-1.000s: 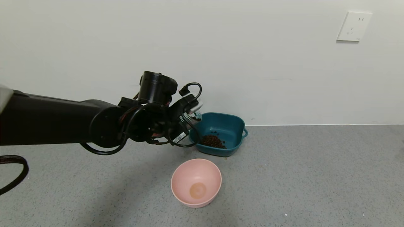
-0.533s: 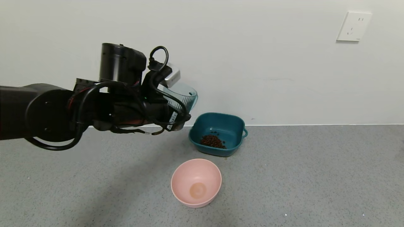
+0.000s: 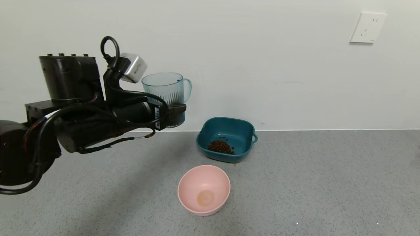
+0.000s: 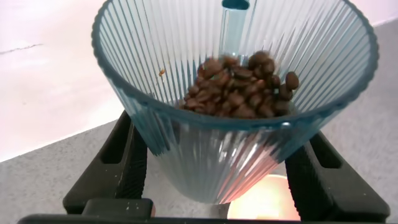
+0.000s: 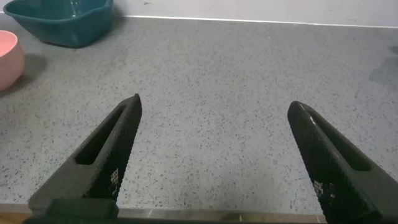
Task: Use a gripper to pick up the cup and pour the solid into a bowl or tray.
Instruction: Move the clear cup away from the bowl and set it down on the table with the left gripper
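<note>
Grey speckled table top runs to a white wall [image 3: 262, 65] ahead of me. On my left, the left gripper [image 3: 174, 114] is raised well above the table, fingers clamped on the cup [image 3: 165, 93], which stands upright; my left wrist view shows coffee beans [image 4: 239, 93] inside it. Right of the cup and lower sits the teal basin [image 3: 226, 139] against the wall, with a pile of beans in it. A pink bowl [image 3: 203, 190] lies nearer me. My right gripper [image 5: 217, 155] is held well up over bare table, jaws spread wide.
</note>
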Robot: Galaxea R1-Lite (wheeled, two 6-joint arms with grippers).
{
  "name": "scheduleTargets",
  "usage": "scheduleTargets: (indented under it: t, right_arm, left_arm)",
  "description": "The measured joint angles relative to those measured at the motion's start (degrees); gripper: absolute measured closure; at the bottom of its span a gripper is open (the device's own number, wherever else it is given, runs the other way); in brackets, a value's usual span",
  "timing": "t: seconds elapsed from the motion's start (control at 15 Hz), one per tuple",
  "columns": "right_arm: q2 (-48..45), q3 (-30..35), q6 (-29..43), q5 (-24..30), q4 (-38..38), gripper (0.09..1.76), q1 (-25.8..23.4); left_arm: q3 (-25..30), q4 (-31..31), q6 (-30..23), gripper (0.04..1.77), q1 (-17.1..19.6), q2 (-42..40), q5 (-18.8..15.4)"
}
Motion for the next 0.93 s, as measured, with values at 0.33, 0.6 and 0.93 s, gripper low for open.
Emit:
scheduleTargets:
  t: [0.33, 0.6, 0.93]
  right_arm:
    - [-0.02, 0.00, 0.02, 0.00, 0.00, 0.14, 0.00]
    - [0.00, -0.02, 0.00, 0.00, 0.00, 0.14, 0.00]
    - [0.00, -0.02, 0.00, 0.00, 0.00, 0.14, 0.00]
  left_arm:
    - [9.84, -7.61, -4.29, 0.54, 9.57, -3.30, -6.73]
    - [13.43, -11.17, -4.64, 0.54, 14.91, -4.02, -7.28]
    - [15.34, -12.02, -4.64, 0.54, 19.10, -3.45, -6.70]
